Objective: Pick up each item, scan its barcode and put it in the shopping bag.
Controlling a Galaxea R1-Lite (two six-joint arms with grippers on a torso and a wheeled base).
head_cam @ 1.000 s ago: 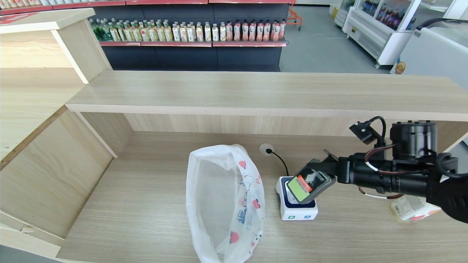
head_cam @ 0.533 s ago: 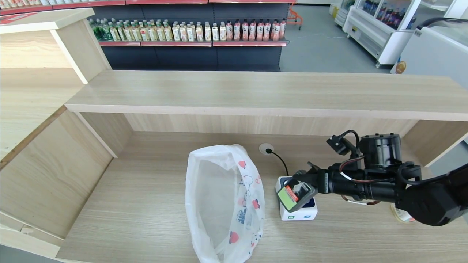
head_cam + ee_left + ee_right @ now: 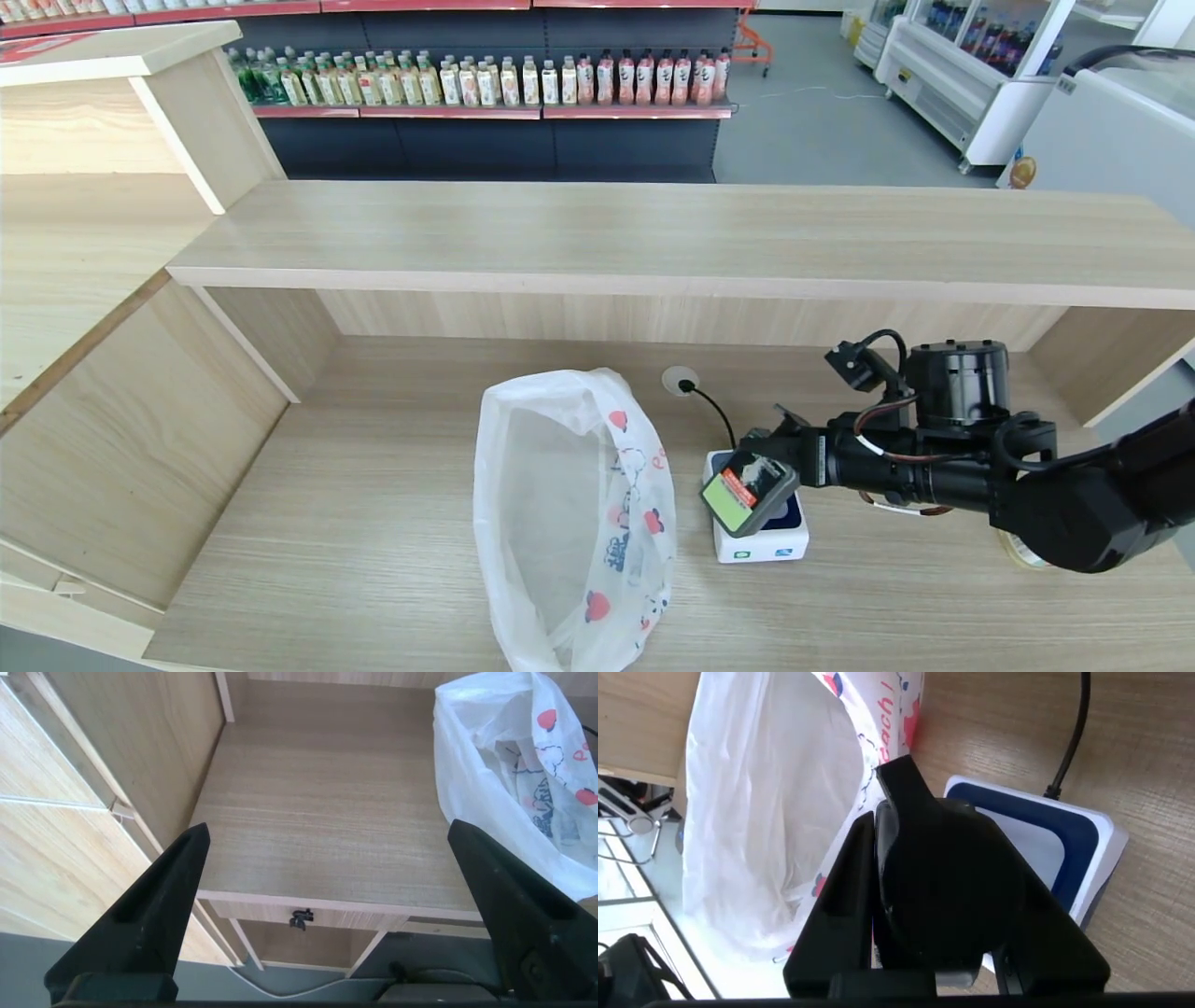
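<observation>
Right gripper (image 3: 767, 455): clenched on a small pack (image 3: 744, 492), gripped by its far end, green and red face tilted up.
Pack: held low over the scanner (image 3: 766, 543), covering its near-left corner; whether they touch cannot be told.
Scanner: white box with blue top, on the bench (image 3: 373, 523), just right of the bag (image 3: 560, 523); black cable (image 3: 714, 406) runs to a hole behind.
Bag: white plastic, red print, mouth open, standing mid-bench.
Left gripper (image 3: 329, 835): released, fingers wide apart, empty, above the bench's near edge, left of the bag.
</observation>
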